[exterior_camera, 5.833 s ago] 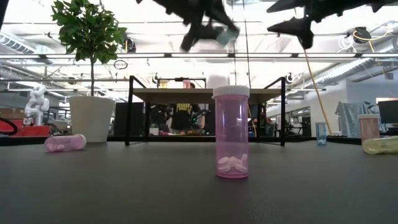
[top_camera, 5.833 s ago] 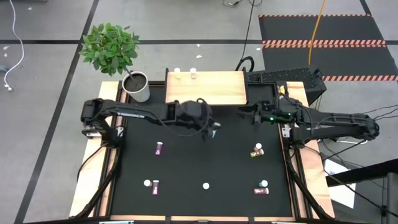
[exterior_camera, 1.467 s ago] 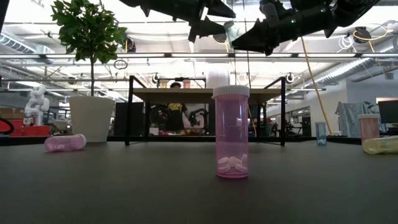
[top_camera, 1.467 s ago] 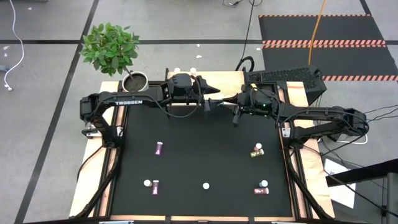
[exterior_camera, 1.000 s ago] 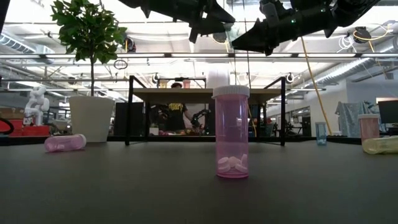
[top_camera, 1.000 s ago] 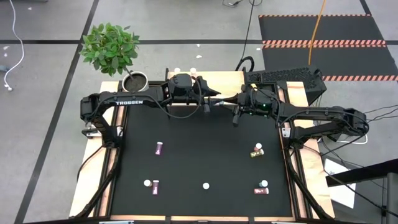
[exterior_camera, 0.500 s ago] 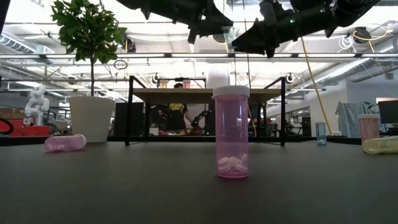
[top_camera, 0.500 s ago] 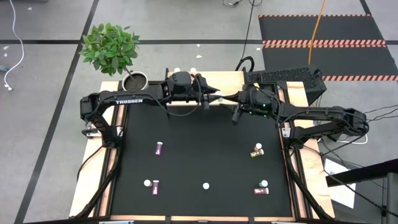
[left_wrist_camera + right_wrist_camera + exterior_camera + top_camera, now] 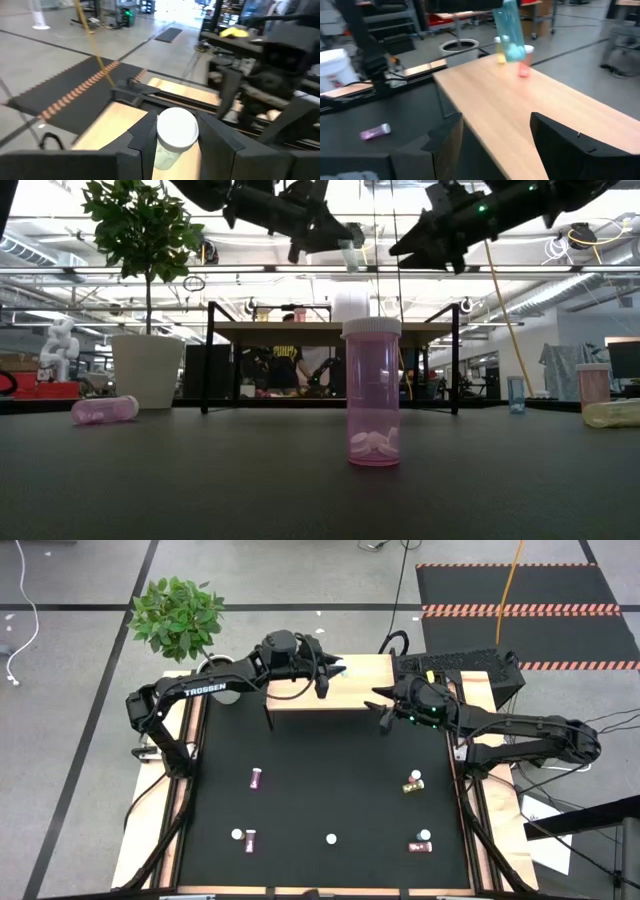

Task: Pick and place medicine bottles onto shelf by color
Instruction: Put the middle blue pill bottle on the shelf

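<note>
We see the left tool (image 9: 328,670) above the shelf (image 9: 365,690), its fingers closed on a teal bottle (image 9: 510,31). The right tool (image 9: 381,712), spread and empty, hovers at the shelf's 4 o'clock edge. Two bottles (image 9: 512,55) already stand at the shelf's 11 o'clock corner; we judge some nine bottles (image 9: 257,778) remain on the counter (image 9: 330,780).

Even, bright light fills the overhead picture, shadows faint. At table level, ceiling lights (image 9: 300,268) glare along the top, turning the arms into silhouettes. Both wrist pictures are soft with blur, especially toward the edges.
</note>
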You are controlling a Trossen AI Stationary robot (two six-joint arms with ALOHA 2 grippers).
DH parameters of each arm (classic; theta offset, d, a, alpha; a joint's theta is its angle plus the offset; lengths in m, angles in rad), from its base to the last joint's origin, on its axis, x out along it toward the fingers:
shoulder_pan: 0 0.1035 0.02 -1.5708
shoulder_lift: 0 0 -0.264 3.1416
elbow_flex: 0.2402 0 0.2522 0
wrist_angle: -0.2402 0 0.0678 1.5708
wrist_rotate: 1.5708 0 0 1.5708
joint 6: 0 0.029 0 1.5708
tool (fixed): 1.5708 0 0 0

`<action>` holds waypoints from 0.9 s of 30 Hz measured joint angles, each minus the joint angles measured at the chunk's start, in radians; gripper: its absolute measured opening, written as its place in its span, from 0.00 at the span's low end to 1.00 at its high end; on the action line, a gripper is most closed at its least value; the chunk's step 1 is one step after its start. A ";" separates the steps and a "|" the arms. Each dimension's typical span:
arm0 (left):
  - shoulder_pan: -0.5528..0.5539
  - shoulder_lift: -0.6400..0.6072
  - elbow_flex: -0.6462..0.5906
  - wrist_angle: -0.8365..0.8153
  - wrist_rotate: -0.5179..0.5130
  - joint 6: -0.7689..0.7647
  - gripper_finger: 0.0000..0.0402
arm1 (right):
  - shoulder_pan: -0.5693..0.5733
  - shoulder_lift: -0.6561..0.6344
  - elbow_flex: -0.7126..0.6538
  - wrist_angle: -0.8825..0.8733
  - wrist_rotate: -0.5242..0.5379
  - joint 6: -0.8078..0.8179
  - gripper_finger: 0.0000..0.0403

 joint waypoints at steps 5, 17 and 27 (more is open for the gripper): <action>0.043 0.035 0.065 -0.056 0.039 0.048 0.32 | 0.000 -0.063 0.000 -0.064 0.057 0.000 0.56; 0.137 0.301 0.407 -0.298 0.068 0.162 0.33 | -0.001 -0.107 0.001 -0.143 0.110 0.042 0.56; 0.162 0.315 0.409 -0.421 0.069 0.279 0.33 | -0.001 -0.106 0.001 -0.188 0.112 0.052 0.56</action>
